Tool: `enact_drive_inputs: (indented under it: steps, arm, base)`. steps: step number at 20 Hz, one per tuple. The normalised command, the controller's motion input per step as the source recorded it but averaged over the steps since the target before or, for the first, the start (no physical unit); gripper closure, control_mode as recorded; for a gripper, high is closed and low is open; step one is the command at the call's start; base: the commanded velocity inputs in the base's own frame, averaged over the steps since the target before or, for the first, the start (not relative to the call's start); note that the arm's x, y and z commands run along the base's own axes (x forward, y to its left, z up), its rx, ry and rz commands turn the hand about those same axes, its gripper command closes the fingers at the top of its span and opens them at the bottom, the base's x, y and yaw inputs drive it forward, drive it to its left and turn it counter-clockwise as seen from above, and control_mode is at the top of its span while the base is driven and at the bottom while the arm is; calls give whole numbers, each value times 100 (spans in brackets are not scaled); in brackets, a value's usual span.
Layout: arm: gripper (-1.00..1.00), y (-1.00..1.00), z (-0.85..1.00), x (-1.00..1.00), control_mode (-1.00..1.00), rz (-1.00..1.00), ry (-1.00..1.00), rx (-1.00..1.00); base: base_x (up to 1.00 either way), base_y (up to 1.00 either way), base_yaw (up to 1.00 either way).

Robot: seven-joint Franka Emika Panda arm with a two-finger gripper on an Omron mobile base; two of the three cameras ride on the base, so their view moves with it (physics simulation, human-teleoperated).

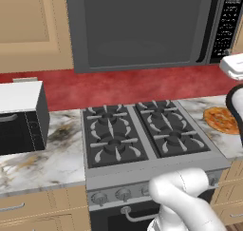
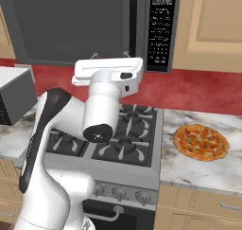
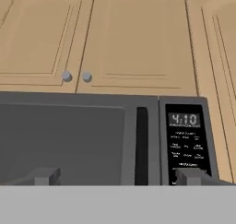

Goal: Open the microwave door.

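The microwave door [image 1: 137, 28] is a large dark grey panel above the stove, and it stands shut. Its long black bar handle [image 2: 133, 23] runs upright along the door's right side, beside the control panel [image 2: 160, 30]. My gripper [image 2: 111, 57] hovers in front of the microwave's lower right part, open, with nothing between its fingers. In the hand view the door [image 3: 64, 140] and handle [image 3: 141, 144] lie straight ahead, the handle between the two fingertips [image 3: 44, 176], which stand apart from it. The gripper's white hand [image 1: 233, 66] shows at the right edge of the left base view.
Below is a gas stove [image 1: 142, 135] set in a marble counter [image 2: 203, 170]. A pizza [image 2: 201, 142] lies to its right. A small black-and-white toaster oven [image 1: 19, 118] sits on the left. Wooden cabinets with round knobs [image 3: 67, 75] hang above the microwave.
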Motion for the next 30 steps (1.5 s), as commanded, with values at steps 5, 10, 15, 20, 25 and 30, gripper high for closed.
enact_drive_inputs:
  steps: [5,10,15,20,25,30]
  arm:
    - [-100,-1,1,61,-100,1,8,0]
    - [-100,-1,0,62,-100,1,8,0]
    - [-100,-39,0,35,-100,0,2,5]
    - [-100,-15,0,48,-100,2,5,1]
    - [-100,-2,0,47,-100,0,6,0]
    - [-100,0,0,61,-100,0,7,0]
  base:
    - [0,0,0]
    - [0,0,0]
    - [0,0,0]
    - [0,0,0]
    - [0,0,0]
    - [0,0,0]
